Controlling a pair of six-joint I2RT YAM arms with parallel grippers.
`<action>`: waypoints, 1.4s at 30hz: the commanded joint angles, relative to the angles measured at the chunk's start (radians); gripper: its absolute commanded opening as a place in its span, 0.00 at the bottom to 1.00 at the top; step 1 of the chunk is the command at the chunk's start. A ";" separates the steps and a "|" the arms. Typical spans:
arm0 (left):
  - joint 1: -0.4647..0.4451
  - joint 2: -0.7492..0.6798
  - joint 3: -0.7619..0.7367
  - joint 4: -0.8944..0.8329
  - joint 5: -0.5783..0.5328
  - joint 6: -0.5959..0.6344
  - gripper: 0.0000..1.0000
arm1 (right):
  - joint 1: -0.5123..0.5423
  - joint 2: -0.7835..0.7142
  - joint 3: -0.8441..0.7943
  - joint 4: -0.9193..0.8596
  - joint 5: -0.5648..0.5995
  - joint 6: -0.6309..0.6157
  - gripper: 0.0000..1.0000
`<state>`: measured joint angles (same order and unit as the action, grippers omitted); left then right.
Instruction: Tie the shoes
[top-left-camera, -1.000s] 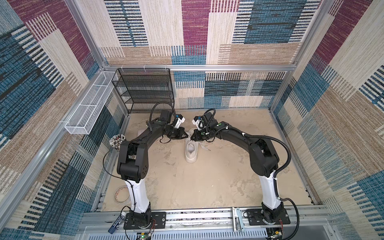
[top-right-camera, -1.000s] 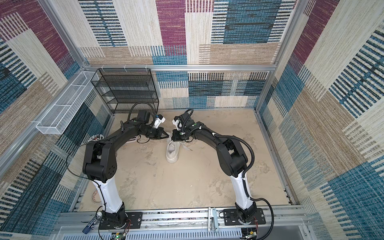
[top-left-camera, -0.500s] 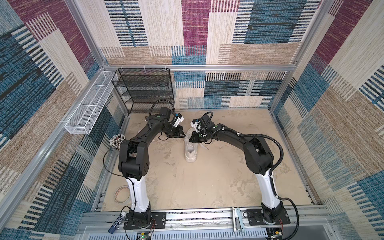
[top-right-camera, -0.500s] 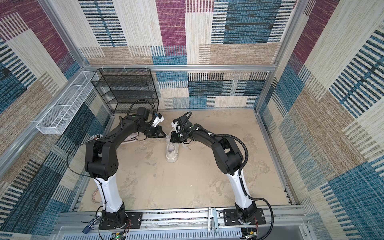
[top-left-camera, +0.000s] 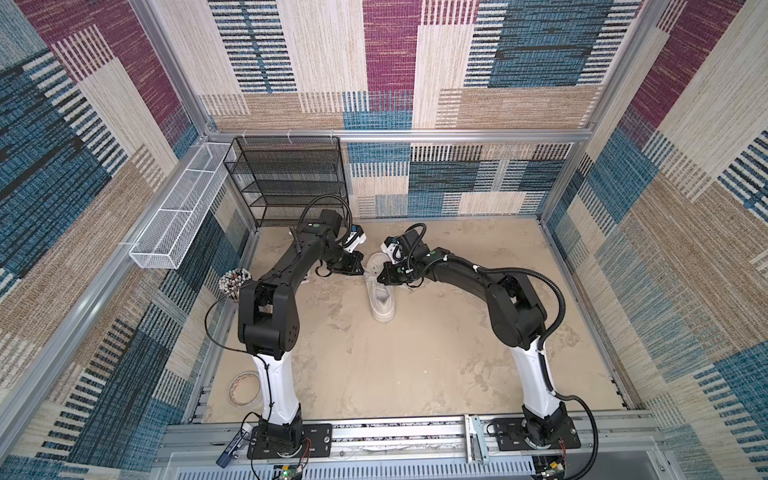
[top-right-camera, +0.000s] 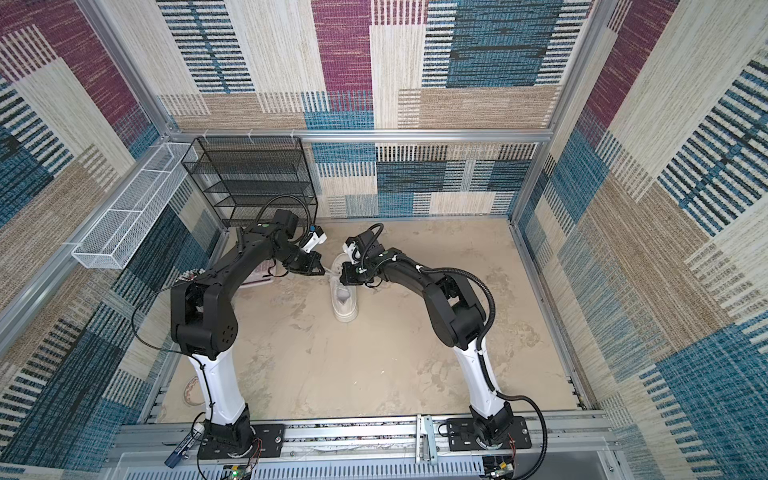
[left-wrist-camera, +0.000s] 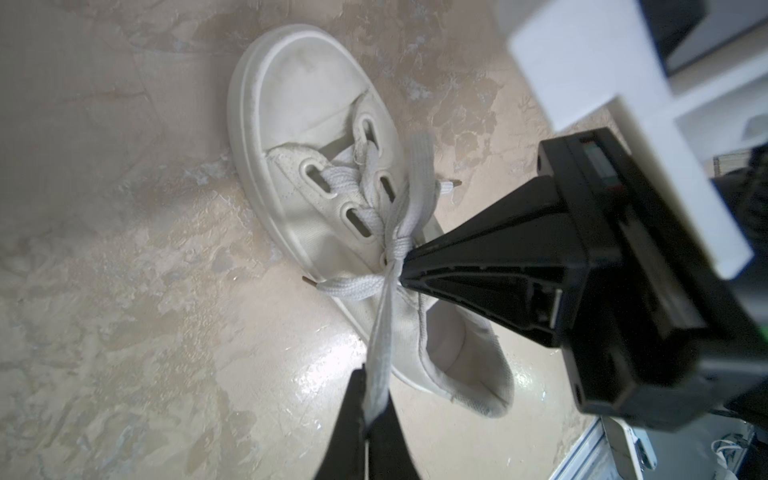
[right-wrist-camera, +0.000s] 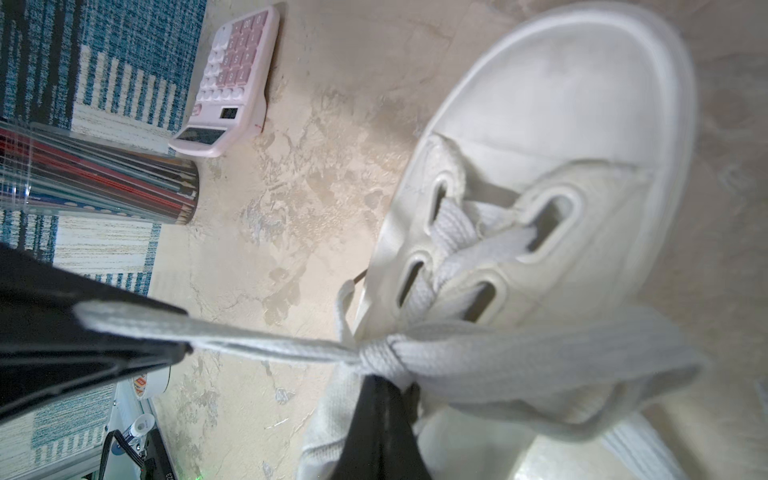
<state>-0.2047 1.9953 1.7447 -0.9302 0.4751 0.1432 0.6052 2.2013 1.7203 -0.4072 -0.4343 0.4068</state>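
1. Top views: shoe (top-left-camera: 382, 299) stands on the counter (top-left-camera: 374, 374) between the left claw (top-left-camera: 360, 272) and the right claw (top-left-camera: 380, 277). Its long axis runs from the arm bases toward the back wall, toe at the far end, crossing the line between the claws. Jaw state is too small to read here.
2. Left wrist view: the left claw (left-wrist-camera: 368, 399) is fully closed, pinching a flat strand of the laces (left-wrist-camera: 380, 332) that runs taut to the knot (left-wrist-camera: 397, 249). The right claw (left-wrist-camera: 405, 266) has its tip against that knot, so it is the nearer one. The left claw stands off to the shoe's side.
3. Right wrist view: the right claw (right-wrist-camera: 384, 411) is closed, apparently on lace right under the knot (right-wrist-camera: 374, 353). A wide loop spreads beyond it. The left claw (right-wrist-camera: 183, 332) grips a folded loop end.
4. Condition: white upper, greyed toe cap, oval eyelets, two loose tipped ends.
5. Judgement: the next pull should go outward, across the long axis. The unheld shoe may slide.
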 joint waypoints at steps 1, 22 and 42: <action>0.007 0.004 0.012 -0.024 0.015 0.025 0.22 | -0.006 0.013 0.003 -0.071 0.068 0.009 0.01; 0.013 -0.021 -0.183 0.310 0.259 -0.204 0.31 | -0.006 0.010 0.018 -0.064 0.041 -0.002 0.01; 0.013 -0.004 -0.161 0.315 0.203 -0.231 0.24 | -0.007 0.013 0.019 -0.069 0.042 -0.009 0.01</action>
<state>-0.1925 1.9900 1.5730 -0.6266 0.6758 -0.0784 0.6006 2.2089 1.7344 -0.4469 -0.4091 0.4023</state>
